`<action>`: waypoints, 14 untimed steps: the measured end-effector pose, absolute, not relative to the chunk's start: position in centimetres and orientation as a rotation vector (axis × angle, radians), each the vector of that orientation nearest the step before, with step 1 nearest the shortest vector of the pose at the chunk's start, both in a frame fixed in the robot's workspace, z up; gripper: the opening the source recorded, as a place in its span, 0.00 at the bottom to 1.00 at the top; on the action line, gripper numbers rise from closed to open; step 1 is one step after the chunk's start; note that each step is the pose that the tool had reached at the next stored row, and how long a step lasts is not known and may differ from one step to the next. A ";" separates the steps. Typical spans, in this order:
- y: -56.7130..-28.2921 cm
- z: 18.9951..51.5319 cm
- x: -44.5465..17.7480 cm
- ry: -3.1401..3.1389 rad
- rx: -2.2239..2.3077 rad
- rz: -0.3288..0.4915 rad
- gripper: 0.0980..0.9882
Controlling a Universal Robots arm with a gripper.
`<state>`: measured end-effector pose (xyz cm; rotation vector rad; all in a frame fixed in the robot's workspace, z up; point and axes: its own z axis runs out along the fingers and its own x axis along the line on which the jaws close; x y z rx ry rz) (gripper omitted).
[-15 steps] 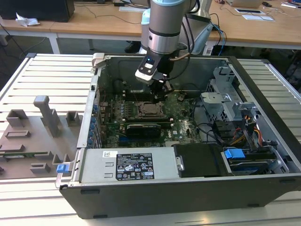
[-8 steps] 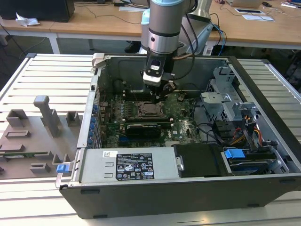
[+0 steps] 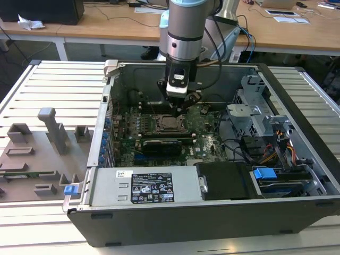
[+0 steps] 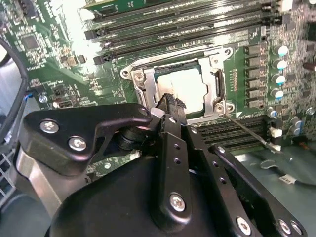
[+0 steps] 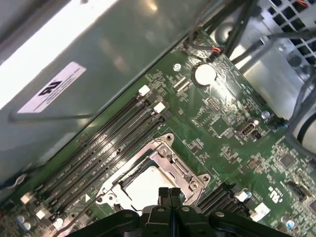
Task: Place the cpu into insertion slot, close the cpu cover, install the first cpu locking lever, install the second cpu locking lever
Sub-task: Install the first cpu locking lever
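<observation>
The bench (image 3: pixel 48 79) carries an open computer case (image 3: pixel 159 212). Within it, toward the middle of the exterior view, the claw (image 3: pixel 178 108) hangs just above the insertion slot (image 3: pixel 170 124). In the first wrist view its fingertips (image 5: pixel 165 195) sit pressed together, clenched on nothing.

The cpu (image 4: pixel 183 89) lies flat in the slot, pale top up. Being square, it has no long axis; its edges run parallel to the memory slots (image 4: pixel 163 24). The cpu cover (image 4: pixel 143 81) appears to be down around it.

One thin locking lever (image 4: pixel 247 132) slants out from a corner of the cover, its length crossing the black slots beside it. I judge it unlatched.

Step in hand, by judgement: the first lever. It calls for the claw tip to catch that rod, press it down and tuck it under its hook.
</observation>
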<state>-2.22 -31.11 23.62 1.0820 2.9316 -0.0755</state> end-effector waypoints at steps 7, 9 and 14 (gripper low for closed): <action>-31.1 23.6 -2.2 2.996 0.877 -0.074 0.01; -31.1 23.6 -2.2 3.013 0.811 -0.073 0.01; -31.1 23.6 -2.2 3.058 0.605 -0.071 0.01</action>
